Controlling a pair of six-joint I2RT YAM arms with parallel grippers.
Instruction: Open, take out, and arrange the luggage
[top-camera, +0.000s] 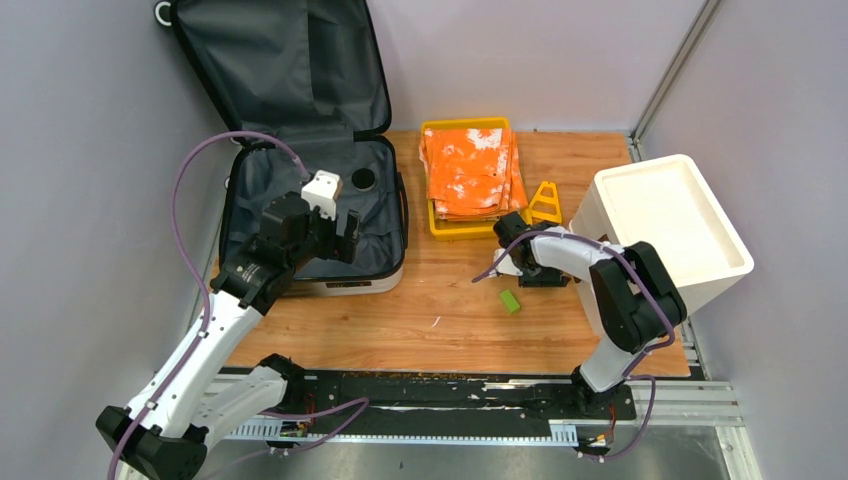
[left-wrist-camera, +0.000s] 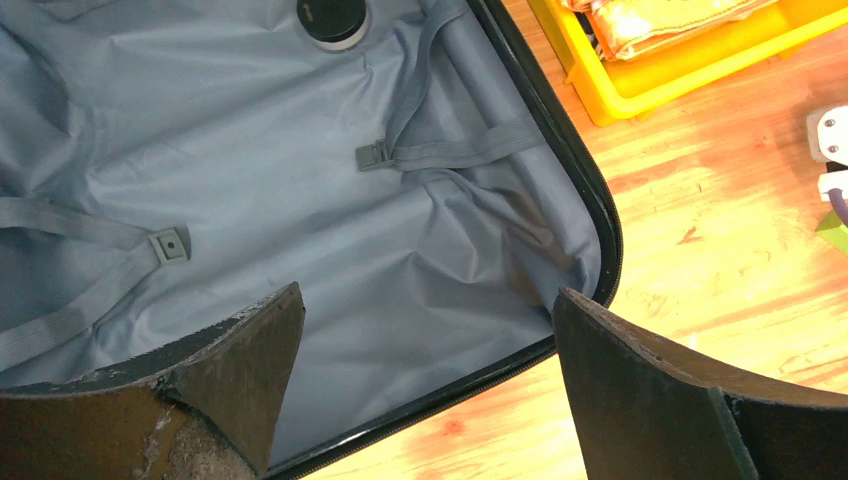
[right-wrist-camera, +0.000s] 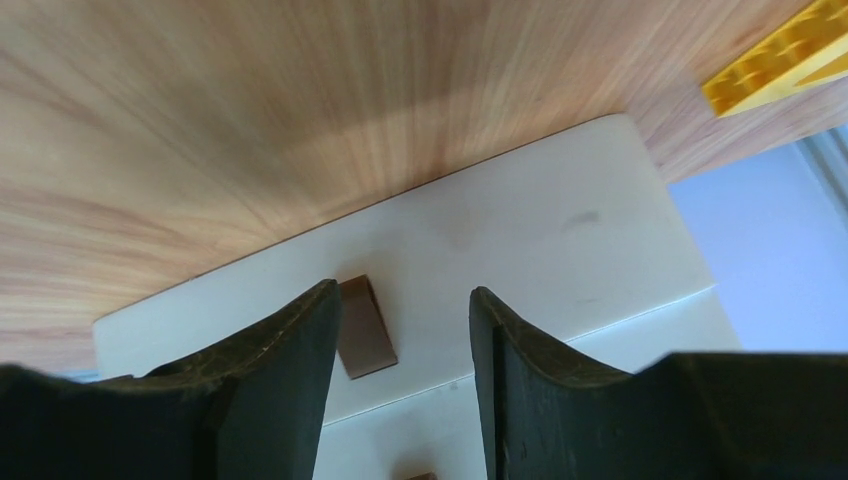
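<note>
Standing parted and empty, the left end effector (left-wrist-camera: 425, 310) and right end effector (right-wrist-camera: 404, 290) should take the luggage (top-camera: 340, 150), seemingly light and stiff-shelled, by its rigid rim (left-wrist-camera: 588, 195).

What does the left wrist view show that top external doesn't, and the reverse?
Only left wrist: two grey strap buckles, unfastened, close up on the suitcase lining.
Only top external: the lid standing up against the wall, the white drawer cabinet and a yellow triangular frame.
Both: the open suitcase base with a round black object in it, the yellow tray of orange cloth, the wooden table and the open left gripper.
</note>
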